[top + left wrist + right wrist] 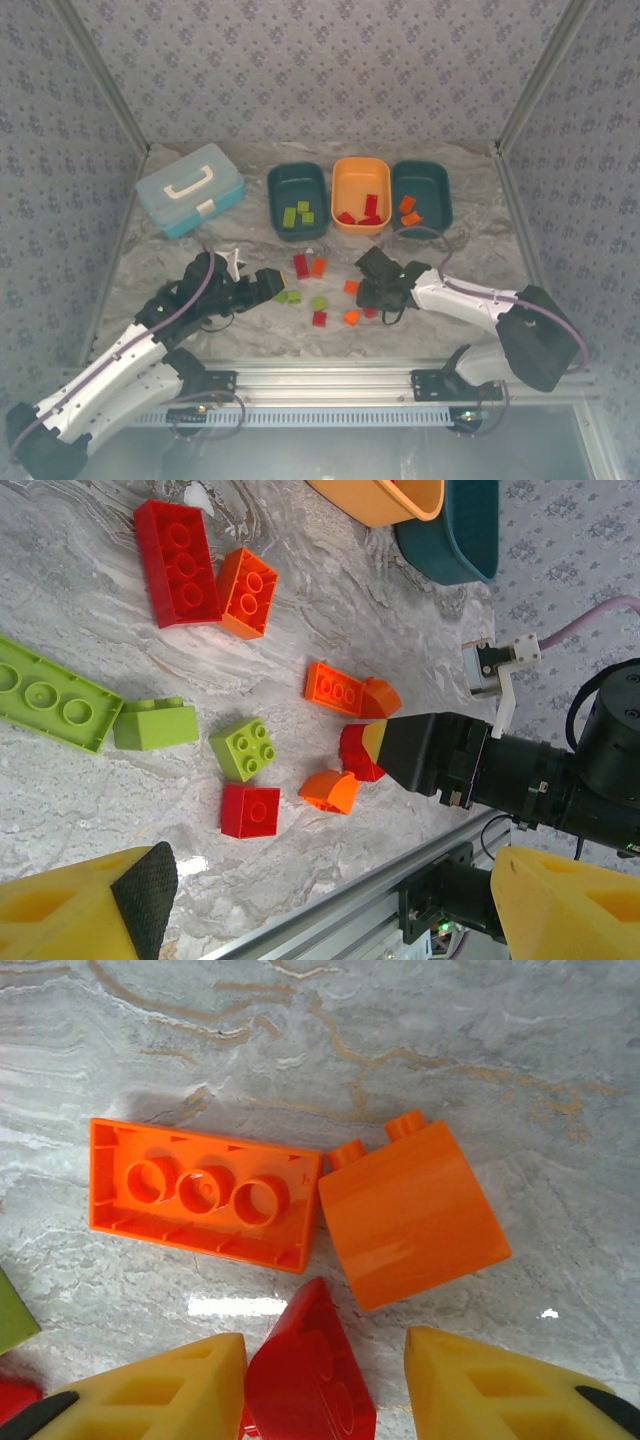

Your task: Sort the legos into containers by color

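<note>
Left arm (120,365): reaching from its base toward the loose bricks, wrist bent. The left gripper (270,284) sits well above the table (480,250), in front of the orange tub (358,175) and off to its left.
Left fingers (100,915): spread wide, nothing between them.
Right arm (470,300): coming in from the right, with the right gripper (325,1365) pointing down at the table straight in front of the orange tub.
Right fingers (160,1390): apart, one each side of a tilted red brick (310,1375). One touches it, and there's a gap on the other side.
Loose legos (318,266): red, orange and lime, scattered in front of the orange tub between the two grippers.
Orange pair: a long orange brick (205,1195), underside up, is just beside a sloped orange brick (410,1215).
Orange tub: red bricks (362,210) inside.
Left teal tub (295,183): lime bricks (297,215).
Right teal tub (425,183): orange bricks (408,211).
</note>
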You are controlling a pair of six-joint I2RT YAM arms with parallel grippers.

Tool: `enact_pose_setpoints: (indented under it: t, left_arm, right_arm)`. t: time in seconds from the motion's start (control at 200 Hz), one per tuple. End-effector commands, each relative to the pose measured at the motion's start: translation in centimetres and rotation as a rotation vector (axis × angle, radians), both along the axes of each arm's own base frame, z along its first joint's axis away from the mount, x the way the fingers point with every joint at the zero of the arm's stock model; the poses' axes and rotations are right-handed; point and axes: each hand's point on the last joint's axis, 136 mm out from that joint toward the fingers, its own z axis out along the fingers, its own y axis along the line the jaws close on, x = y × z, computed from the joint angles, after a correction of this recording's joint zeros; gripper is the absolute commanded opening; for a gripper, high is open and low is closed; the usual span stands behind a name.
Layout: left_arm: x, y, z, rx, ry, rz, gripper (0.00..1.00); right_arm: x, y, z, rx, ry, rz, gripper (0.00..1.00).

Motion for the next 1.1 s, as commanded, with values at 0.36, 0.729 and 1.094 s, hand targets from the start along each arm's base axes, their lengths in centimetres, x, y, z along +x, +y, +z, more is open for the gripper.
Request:
enact_pose_setpoints:
  t: [0.36,0.729,1.094]
  left_arm:
    - [0.8,-0.6,0.9,-0.015,-0.015,0.006,0.84]
    - [-0.2,-1.9,0.7,-0.075,-0.001,-0.045,0.84]
    - [3.5,-4.5,5.3,-0.127,-0.072,-0.046,0.87]
  right_arm:
    - [-1.8,-0.3,-0.6,-0.050,0.033,0.001,0.50]
    - [-1.4,-0.8,-0.8,-0.095,0.020,-0.004,0.25]
    - [3.5,0.7,11.1,-0.014,-0.175,0.023,0.17]
